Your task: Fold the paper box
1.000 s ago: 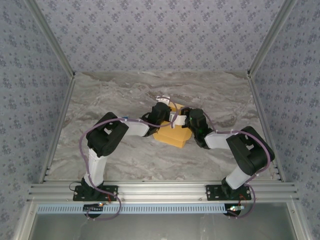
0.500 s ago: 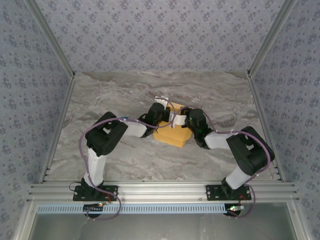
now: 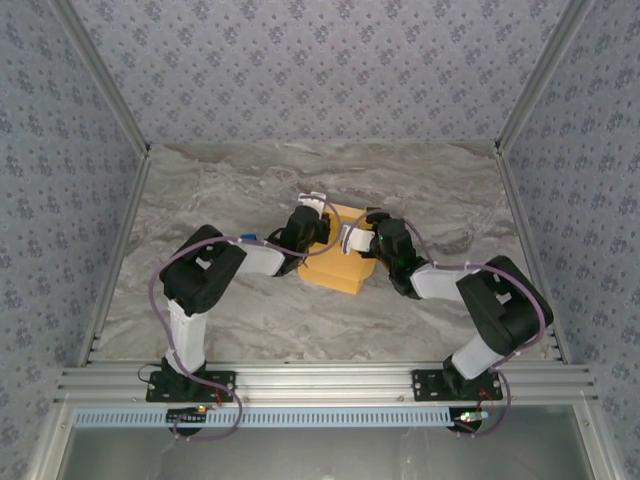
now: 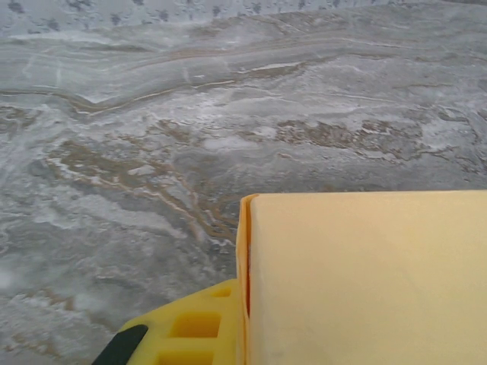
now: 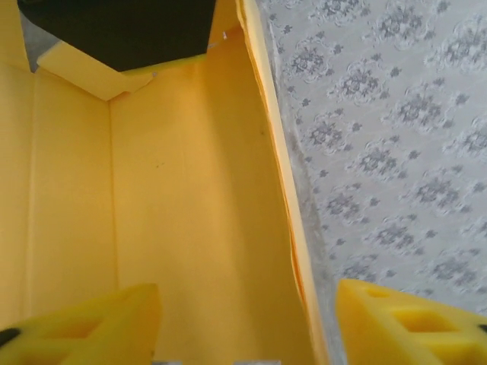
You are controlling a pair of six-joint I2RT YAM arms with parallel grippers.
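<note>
**Top external:** the yellow-orange thin-cardboard paper box [image 3: 338, 266], partly erected, sits mid-table on the grey marbled tabletop [image 3: 230, 180]. The left gripper [image 3: 312, 222] and the right gripper [image 3: 352, 238] meet at its far side.

**Left wrist:** the jaws are clamped together on a wall of the box [image 4: 365, 281] (one yellow finger [image 4: 190, 327] shows, against the wall's edge).

**Right wrist:** the two yellow fingers [image 5: 84, 323] stand apart, astride the upper edge of a box wall [image 5: 190, 190].

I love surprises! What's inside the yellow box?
Inside the paper box are bare yellow walls and a folded flap; one finger of the right gripper reaches in. A dark shape covers the far corner.
</note>
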